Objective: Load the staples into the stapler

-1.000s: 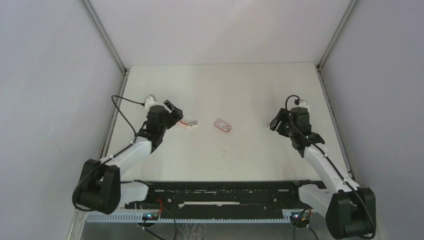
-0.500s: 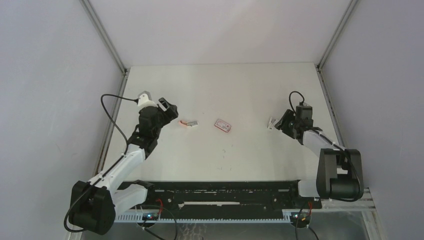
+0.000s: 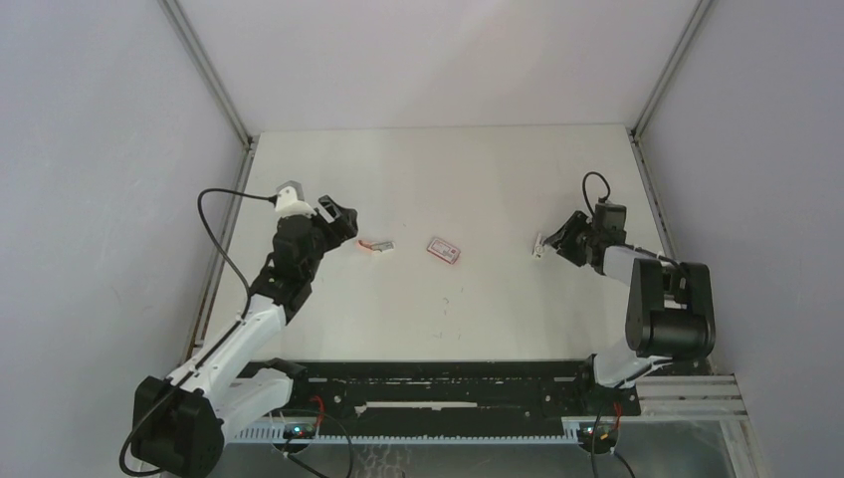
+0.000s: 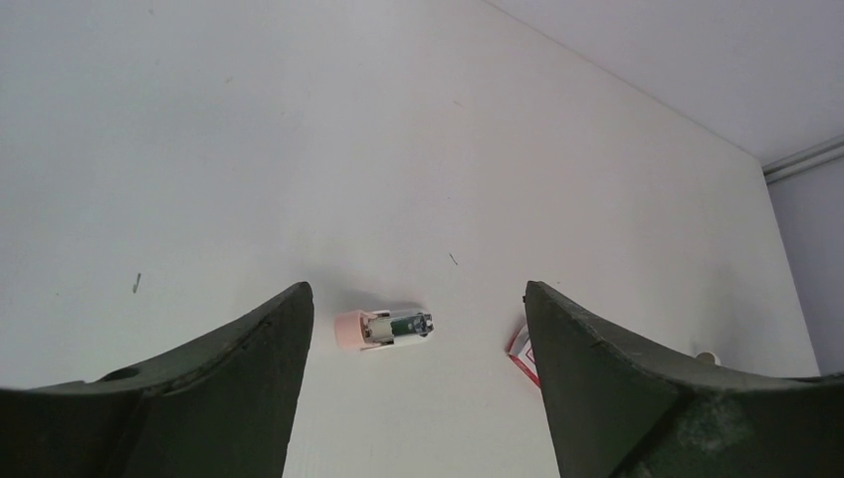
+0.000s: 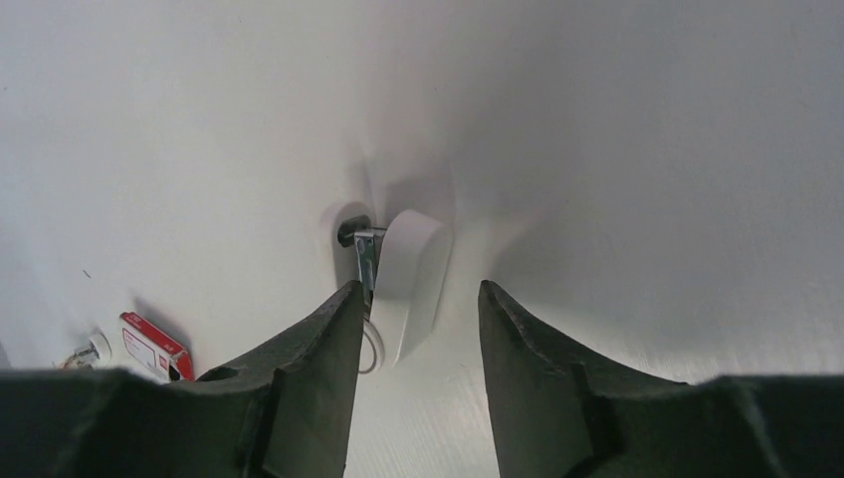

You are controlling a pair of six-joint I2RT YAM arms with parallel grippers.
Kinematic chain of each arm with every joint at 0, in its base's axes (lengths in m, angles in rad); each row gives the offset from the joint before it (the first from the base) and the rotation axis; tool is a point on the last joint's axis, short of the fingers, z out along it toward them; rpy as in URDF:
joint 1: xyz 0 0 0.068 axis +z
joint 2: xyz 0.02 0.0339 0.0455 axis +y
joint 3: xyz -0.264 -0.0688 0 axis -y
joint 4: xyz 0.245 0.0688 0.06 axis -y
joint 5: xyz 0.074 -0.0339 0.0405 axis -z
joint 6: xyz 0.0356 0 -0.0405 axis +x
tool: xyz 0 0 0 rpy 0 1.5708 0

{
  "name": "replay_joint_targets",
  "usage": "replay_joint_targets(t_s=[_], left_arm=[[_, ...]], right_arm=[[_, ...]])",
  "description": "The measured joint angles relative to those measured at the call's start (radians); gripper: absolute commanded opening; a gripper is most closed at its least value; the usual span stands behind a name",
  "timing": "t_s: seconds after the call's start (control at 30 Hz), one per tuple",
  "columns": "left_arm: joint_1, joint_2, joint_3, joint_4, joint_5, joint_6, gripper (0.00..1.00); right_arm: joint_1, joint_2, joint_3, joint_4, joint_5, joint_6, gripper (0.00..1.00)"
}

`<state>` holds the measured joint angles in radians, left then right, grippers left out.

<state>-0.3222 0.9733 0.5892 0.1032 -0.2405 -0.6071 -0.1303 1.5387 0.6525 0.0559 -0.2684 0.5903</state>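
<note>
The staples are a small pink-red box with a white label, lying flat mid-table; the box also shows in the right wrist view. In the left wrist view only a corner of the box shows beside my right finger. The stapler is small and white with a metal strip. Its near end lies just ahead of my right gripper, whose jaws stand open on either side of it; the left fingertip is close to the metal strip. My left gripper hangs wide open with nothing in it.
A tiny pink-and-white clip-like thing lies left of the staples box, ahead of the left jaws. Grey walls and metal rails close in the white table. The black bar with the arm bases runs along the near edge.
The right arm has lowered its gripper at the stapler, jaws narrowing. The left arm has stretched slightly; its jaws stay wide.
</note>
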Motion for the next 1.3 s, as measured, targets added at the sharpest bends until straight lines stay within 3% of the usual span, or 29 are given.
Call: replay_joint_targets(t_s=[0.17, 0.53, 0.73, 1.03, 1.3], left_arm=[[-0.01, -0.011, 0.0, -0.015, 0.0, 0.012, 0.81], [-0.061, -0.021, 0.0, -0.063, -0.001, 0.025, 0.81], [-0.152, -0.023, 0.002, -0.072, -0.001, 0.024, 0.81], [-0.37, 0.084, 0.056, -0.034, 0.104, 0.016, 0.81], [-0.426, 0.159, 0.061, 0.123, 0.333, -0.011, 0.84]], right_arm=[[-0.001, 0.06, 0.028, 0.024, -0.032, 0.009, 0.4], [0.001, 0.1, 0.063, 0.042, -0.057, 0.017, 0.0], [0.043, 0.084, 0.063, 0.026, -0.039, -0.012, 0.0], [0.33, -0.18, 0.031, -0.031, 0.044, -0.083, 0.0], [0.669, -0.393, 0.003, -0.033, 0.092, -0.125, 0.0]])
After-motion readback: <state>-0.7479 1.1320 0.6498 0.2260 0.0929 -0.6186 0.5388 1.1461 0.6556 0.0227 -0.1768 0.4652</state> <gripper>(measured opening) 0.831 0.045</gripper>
